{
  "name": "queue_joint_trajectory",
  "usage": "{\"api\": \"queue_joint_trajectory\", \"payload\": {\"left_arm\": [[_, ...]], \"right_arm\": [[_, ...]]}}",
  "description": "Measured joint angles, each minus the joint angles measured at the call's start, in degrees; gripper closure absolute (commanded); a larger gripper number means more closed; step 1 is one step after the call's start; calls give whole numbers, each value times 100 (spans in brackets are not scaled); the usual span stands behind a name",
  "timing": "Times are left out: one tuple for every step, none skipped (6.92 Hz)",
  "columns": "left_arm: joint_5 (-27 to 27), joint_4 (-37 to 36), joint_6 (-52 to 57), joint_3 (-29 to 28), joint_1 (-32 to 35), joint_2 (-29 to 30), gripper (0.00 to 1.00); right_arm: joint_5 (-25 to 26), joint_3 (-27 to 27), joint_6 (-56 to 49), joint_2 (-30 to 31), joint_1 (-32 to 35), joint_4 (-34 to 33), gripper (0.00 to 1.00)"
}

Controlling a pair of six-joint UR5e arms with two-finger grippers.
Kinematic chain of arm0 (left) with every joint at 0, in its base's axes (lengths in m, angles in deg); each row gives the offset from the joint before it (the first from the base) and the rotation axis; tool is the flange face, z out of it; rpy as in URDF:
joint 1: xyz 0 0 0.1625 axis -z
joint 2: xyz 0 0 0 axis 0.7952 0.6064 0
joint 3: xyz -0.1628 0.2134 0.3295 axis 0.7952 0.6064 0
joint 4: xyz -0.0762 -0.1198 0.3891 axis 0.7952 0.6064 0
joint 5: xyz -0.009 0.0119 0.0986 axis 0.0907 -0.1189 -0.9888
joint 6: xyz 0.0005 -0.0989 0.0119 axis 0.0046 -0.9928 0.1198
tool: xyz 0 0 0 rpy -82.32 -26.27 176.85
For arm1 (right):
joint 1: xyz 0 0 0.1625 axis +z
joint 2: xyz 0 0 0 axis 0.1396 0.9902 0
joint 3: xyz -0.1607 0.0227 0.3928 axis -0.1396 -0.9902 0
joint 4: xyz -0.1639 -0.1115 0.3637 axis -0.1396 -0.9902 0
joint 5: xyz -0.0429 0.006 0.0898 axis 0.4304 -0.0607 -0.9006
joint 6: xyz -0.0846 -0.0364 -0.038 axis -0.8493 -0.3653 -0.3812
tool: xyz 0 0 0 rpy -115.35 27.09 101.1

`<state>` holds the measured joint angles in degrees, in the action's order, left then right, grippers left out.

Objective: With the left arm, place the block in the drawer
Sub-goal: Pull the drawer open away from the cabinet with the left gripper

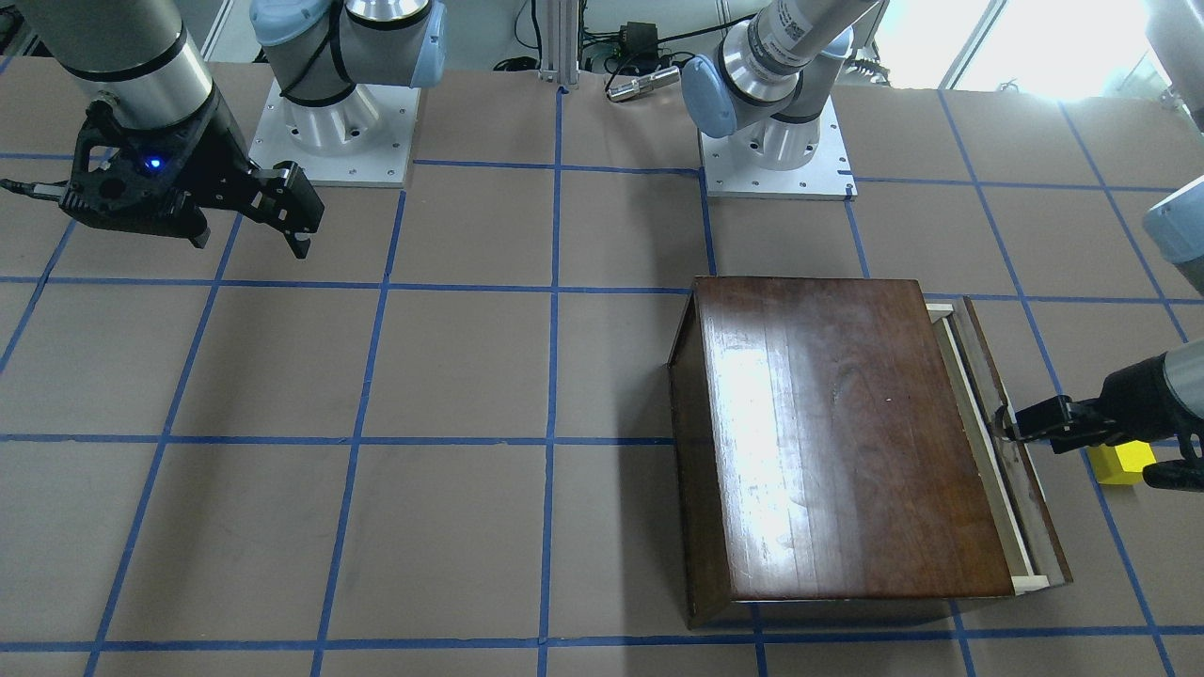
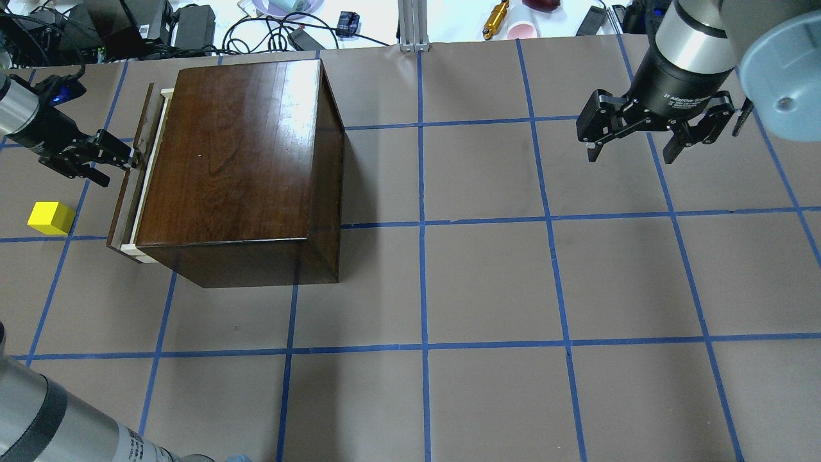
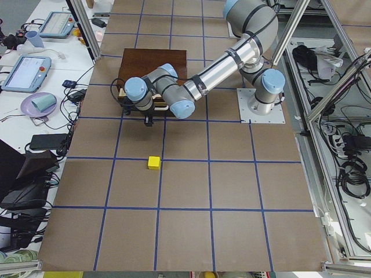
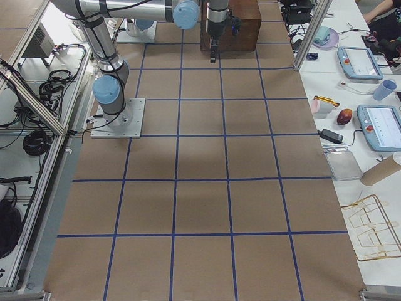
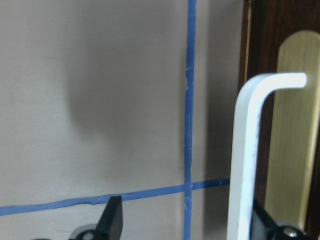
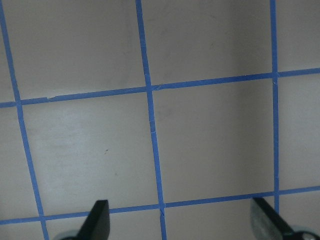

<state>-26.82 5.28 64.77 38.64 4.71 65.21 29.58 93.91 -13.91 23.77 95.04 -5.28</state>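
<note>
The yellow block (image 2: 50, 218) lies on the table to the left of the drawer's front; it also shows in the front-facing view (image 1: 1119, 463) and the exterior left view (image 3: 153, 163). The drawer (image 2: 133, 192) of the dark wooden box (image 2: 244, 160) is out a small way, and a strip of its pale wood shows (image 1: 978, 451). My left gripper (image 2: 118, 170) is open at the drawer front. In the left wrist view (image 5: 185, 220) the pale bent handle (image 5: 245, 160) stands between the fingers, close to the right one. My right gripper (image 2: 632, 151) hangs open and empty, far away.
The box stands on the brown table marked with blue tape lines (image 2: 423, 224). Cables and small items lie beyond the far edge (image 2: 288, 25). The arm bases (image 1: 776, 150) stand behind the box in the front-facing view.
</note>
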Motion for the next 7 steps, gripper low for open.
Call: {"api": "queue_joint_trajectory", "payload": {"left_arm": [[-76, -6, 1, -22, 1, -13, 17], [-110, -10, 14, -48, 1, -17, 17], [-169, -24, 63, -62, 1, -18, 17], [-265, -58, 131, -67, 3, -12, 17], [-334, -93, 176, -69, 3, -7, 17], [-363, -110, 197, -70, 1, -5, 17], [-374, -115, 204, -77, 1, -4, 17]], "right_arm": [[0, 0, 0, 0, 0, 0, 0], [0, 0, 0, 0, 0, 0, 0], [0, 0, 0, 0, 0, 0, 0], [0, 0, 0, 0, 0, 0, 0], [0, 0, 0, 0, 0, 0, 0], [0, 0, 0, 0, 0, 0, 0], [0, 0, 0, 0, 0, 0, 0]]}}
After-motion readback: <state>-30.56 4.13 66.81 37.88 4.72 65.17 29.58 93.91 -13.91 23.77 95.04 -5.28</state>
